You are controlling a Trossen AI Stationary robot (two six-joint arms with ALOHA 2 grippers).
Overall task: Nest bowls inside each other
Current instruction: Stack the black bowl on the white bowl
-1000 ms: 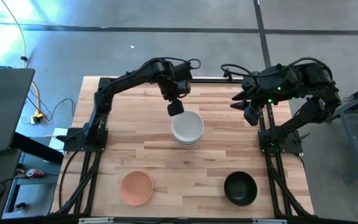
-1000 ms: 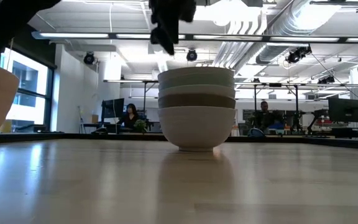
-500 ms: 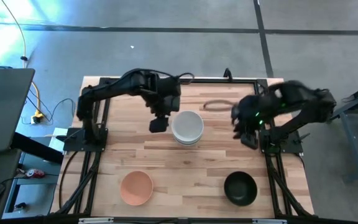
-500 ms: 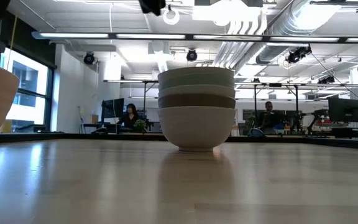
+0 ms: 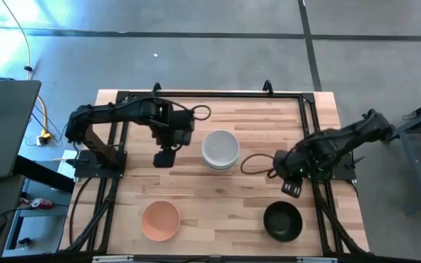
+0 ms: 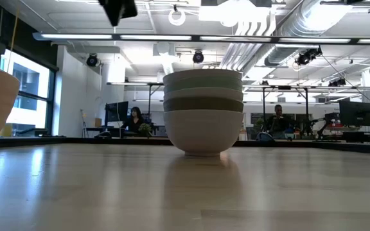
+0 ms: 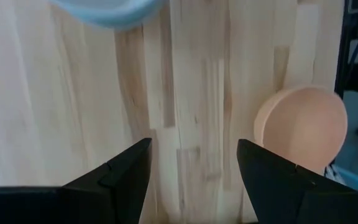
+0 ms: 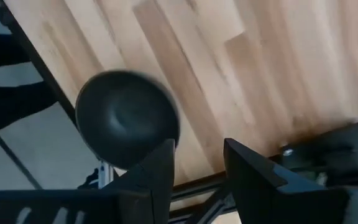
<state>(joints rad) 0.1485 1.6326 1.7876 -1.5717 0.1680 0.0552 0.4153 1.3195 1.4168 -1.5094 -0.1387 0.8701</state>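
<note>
Looking straight down, I see the nested stack of bowls (image 5: 220,149) sitting near the middle of the counter (image 5: 218,186), toward its far half. The low view shows the stack (image 6: 203,112) upright: a pale bowl at the base, an olive-grey band above it, then paler rims on top. I cannot count the rims with confidence.

Left end effector (image 5: 164,157) hangs over bare wood just left of the stack, not touching it. Its fingers (image 7: 123,171) stand apart with nothing between them, so it is released. The left wrist view has the peach bowl (image 7: 303,127) ahead of those fingers.

Peach bowl (image 5: 160,220) sits alone near the front edge, left of centre, with open wood all around it. Black bowl (image 5: 282,220) sits near the front edge on the right, close to the frame rail on that side.

Right end effector (image 5: 292,188) is above the counter's right margin, between the stack and the black bowl, near the black one. Its fingers (image 8: 160,165) are parted and empty; the black bowl (image 8: 127,118) lies just beyond them, by the counter's edge.

Wide clear strip of wood between the stack and the two front bowls.
</note>
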